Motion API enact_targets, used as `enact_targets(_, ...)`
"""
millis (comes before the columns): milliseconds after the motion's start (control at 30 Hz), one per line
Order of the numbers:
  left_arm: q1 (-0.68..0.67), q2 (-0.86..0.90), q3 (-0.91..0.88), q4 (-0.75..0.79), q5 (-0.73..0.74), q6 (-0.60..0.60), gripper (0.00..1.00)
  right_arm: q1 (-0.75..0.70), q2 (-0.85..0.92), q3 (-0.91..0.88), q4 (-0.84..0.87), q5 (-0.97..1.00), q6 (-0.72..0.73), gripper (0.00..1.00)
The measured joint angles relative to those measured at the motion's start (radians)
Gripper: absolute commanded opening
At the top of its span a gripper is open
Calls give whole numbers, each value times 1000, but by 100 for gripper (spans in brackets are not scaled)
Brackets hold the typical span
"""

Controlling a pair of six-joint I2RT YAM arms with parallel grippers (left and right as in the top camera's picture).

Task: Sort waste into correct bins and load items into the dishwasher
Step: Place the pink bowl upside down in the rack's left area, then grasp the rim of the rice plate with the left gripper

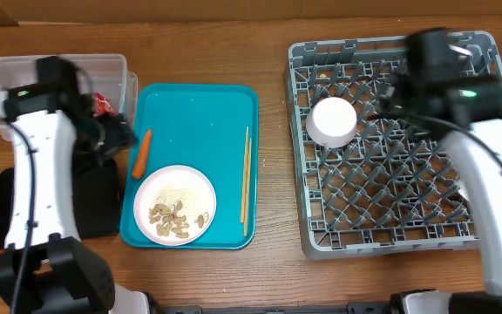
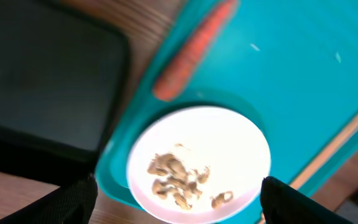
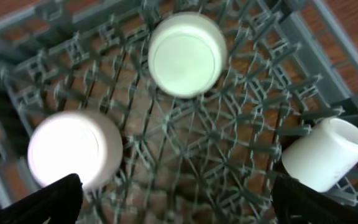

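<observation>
We see teal, grey and white on a brown wood-grain desk (image 1: 273, 174).
Our teal tray (image 1: 199, 122) shows an orange carrot (image 1: 142, 153) at 9 o'clock and a white plate (image 1: 209, 196) with tan nut pieces (image 1: 171, 220); the grey rack (image 1: 390, 209) is latticed.

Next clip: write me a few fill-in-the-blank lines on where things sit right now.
The carrot lies on the ____ tray.
The ____ wrapper sits in the clear tub.
In the right wrist view, the dish rack holds ____ white dishes.
Missing: teal; red; three.
</observation>
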Motion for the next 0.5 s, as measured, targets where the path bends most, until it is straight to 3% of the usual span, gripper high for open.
enact_targets(100, -104, 0, 0, -32, 3, 26, 82, -98, -9, 0, -68, -182, -125, 100)
enact_targets(267, -273, 0, -32, -39, 6, 38, 81, -186, -8, 0, -99, -288, -196, 100)
enact_targets(500, -513, -6, -253, 136, 10, -60, 76, -186, -8, 0, -100, -328, -219, 100)
